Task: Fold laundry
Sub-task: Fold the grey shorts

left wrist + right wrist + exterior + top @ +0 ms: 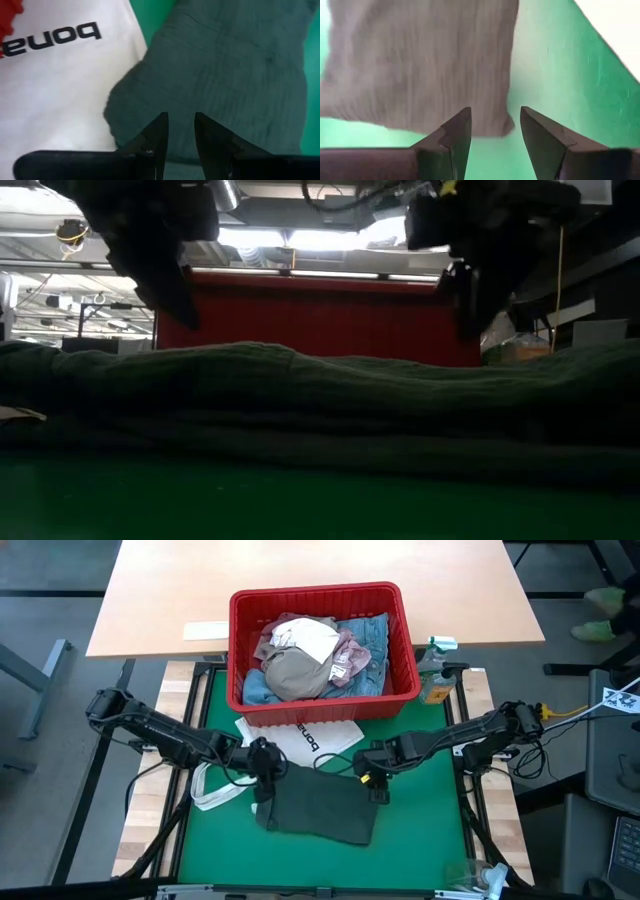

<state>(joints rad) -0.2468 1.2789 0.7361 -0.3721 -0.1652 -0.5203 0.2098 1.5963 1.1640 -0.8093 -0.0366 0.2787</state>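
A: Where's the folded dark green knit top (322, 808) rel. to the claws?

B: Flat on the green table mat (420, 830), front-centre. Left gripper (263, 778) sits over its far-left corner; right gripper (377, 783) over the opposite top corner, by the edge.

A: Left claw, holding anything?

B: No. In the left wrist view the two dark fingers (159, 137) stand a narrow gap apart, green fabric (225, 75) showing between them and beyond, nothing pinched. White tote bag w/ black lettering (60, 85) lies just beside that corner.

A: Right one?

B: Wider apart. Right wrist view: fingers (457, 135) parted, bare mat between them, top's corner (420, 65) just ahead of the tips. Empty too.

A: Rest of the laundry?

B: Piled in the red plastic basket (320, 602) behind the mat: beige trousers (297, 673), mottled pink top (350, 655), light blue denim jeans (378, 635), white piece (310, 635) on top. Well apart from both claws.
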